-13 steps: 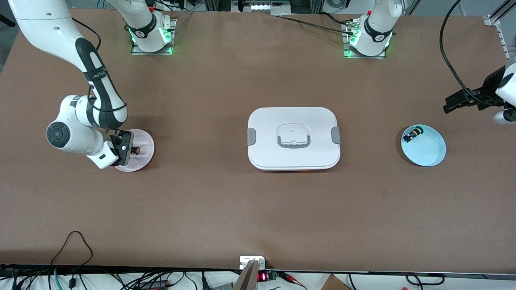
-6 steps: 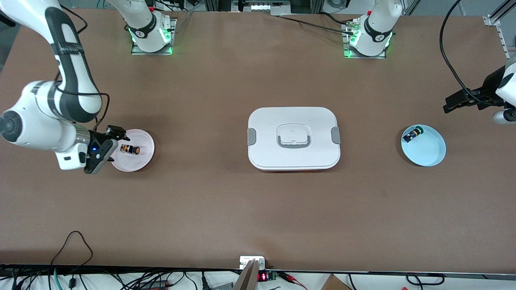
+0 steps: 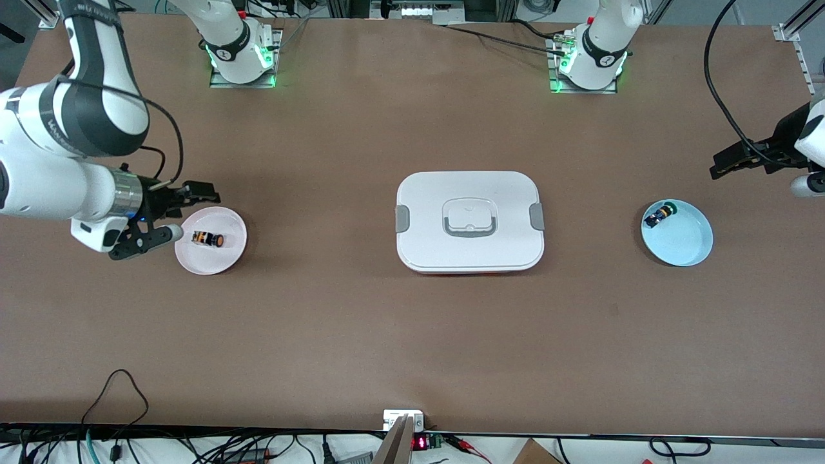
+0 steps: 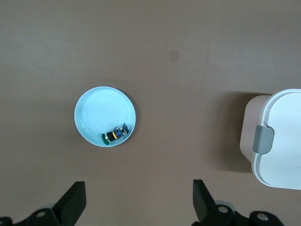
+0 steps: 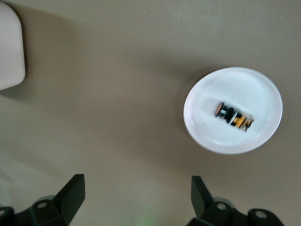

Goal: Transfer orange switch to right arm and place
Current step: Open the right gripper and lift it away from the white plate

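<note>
Orange shows on the pale pink plate (image 3: 211, 240) in the front view, where we find the orange switch (image 3: 208, 239) lying on its side, free of any grip, toward the right arm's end of the tabletop (image 3: 412, 335). A second ago the right gripper (image 3: 166, 215) stood right over that plate with the switch at its fingers; now it has let go and drawn back past the plate's rim, its jaws spread wide and holding nothing. We judge from this that the placing is done and the task is at its end, with only the arm's retreat left. Near the middle sits the white lidded box (image 3: 469, 221), and toward the left arm's end the light blue plate (image 3: 677, 232) carries the green-capped switch (image 3: 660, 214); neither has shifted. The left gripper (image 3: 738, 160) waits up at that end, above bare tabletop beside the blue plate, as it did a second ago. From the left wrist view we see its two fingertips (image 4: 74, 201) standing well apart and empty, with the blue plate and its small switch below. From the right wrist view we see the right gripper's fingertips (image 5: 73, 193) likewise parted and empty, the pink plate off to one side and the orange switch resting near its centre.
</note>
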`<action>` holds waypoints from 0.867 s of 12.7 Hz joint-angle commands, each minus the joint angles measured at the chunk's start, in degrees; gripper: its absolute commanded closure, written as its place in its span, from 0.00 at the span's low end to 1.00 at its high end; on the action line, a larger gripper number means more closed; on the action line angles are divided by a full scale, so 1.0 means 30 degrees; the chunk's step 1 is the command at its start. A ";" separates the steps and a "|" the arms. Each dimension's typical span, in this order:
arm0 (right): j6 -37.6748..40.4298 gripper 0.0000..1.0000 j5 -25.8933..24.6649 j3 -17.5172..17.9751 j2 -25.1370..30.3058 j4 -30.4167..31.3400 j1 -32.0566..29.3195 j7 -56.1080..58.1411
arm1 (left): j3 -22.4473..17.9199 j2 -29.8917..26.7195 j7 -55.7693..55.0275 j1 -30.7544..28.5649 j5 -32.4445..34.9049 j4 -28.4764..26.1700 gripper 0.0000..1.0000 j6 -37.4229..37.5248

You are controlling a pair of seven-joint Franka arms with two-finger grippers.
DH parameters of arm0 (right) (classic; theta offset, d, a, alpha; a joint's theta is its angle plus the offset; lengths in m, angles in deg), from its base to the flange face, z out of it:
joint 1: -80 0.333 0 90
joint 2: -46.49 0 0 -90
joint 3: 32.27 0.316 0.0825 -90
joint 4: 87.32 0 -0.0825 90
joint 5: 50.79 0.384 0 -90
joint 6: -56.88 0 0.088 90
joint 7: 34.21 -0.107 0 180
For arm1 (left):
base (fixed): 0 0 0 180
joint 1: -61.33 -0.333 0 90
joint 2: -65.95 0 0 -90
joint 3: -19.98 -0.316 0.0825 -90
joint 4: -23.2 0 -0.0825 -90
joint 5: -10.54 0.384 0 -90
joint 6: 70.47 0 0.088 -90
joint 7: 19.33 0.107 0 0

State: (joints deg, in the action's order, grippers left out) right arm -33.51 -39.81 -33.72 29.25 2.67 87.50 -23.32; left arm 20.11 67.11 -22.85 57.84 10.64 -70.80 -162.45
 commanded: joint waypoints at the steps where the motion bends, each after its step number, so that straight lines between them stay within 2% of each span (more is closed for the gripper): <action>1: 0.2120 0.00 -0.2587 -0.0132 0.0325 -0.2305 0.0079 -0.0673 | -0.0103 -0.0063 -0.0030 -0.0008 -0.0002 0.0425 0.00 0.0367; 3: 0.1860 0.00 -0.3510 -0.0568 0.0911 -0.3244 -0.0096 -0.0962 | -0.0044 -0.0034 -0.0117 0.0022 0.0057 0.0571 0.00 0.0367; 5: 0.2065 0.00 -0.3279 -0.1681 0.1466 -0.3426 -0.0067 -0.2389 | 0.0014 0.0025 -0.0059 0.0051 -0.0002 0.0630 0.00 0.0367; 7: 0.2181 0.00 -0.3627 -0.1743 0.1848 -0.3078 -0.0096 -0.3804 | 0.0044 0.0054 0.0028 0.0051 -0.0002 0.0630 0.00 0.0338; 9: 0.1513 0.00 -0.3717 -0.1743 0.2665 -0.1648 -0.0097 -0.3400 | 0.0044 0.0054 0.0028 0.0022 -0.0002 0.0630 0.00 0.0338; 11: -0.0386 0.00 -0.3747 -0.1743 0.4623 0.1334 -0.0068 -0.3133 | 0.0044 0.0054 0.0029 0.0022 -0.0002 0.0630 0.00 0.0338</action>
State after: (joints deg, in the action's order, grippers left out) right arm -29.94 -49.89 -39.26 36.10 -2.96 87.03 -32.42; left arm 20.18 67.11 -22.85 57.84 10.64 -70.02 -162.45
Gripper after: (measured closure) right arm 0.000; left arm 0.000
